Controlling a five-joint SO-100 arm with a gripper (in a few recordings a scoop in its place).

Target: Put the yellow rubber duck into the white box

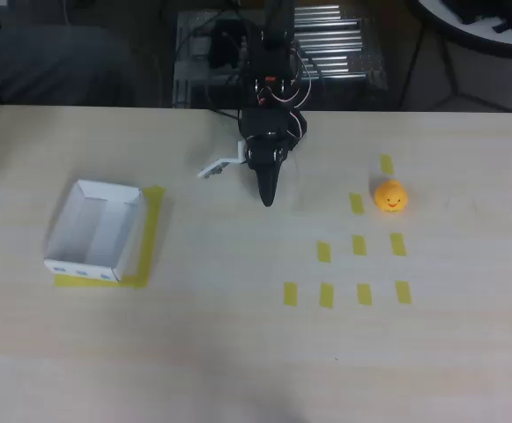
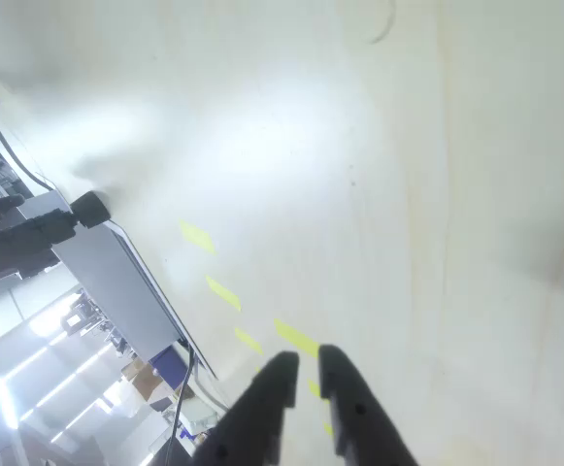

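The yellow rubber duck (image 1: pixel 390 196) sits upright on the pale tabletop (image 1: pixel 238 352) at the right of the overhead view, its smile mark facing the camera, among a scatter of short yellow tape strips (image 1: pixel 359 245); one strip lies just above it and one just to its left. The gripper (image 1: pixel 267 198) hangs over the middle of the tabletop, well apart from the duck and to its left, its black fingers (image 2: pixel 274 388) drawn nearly together with only a thin slit between the tips and nothing held. In the wrist view those fingers (image 2: pixel 345 393) point at bare wood with a few tape strips beyond them. The white box (image 1: pixel 95 231) rests far at the left, open side up, on a yellow taped outline, blue marks on its near wall.
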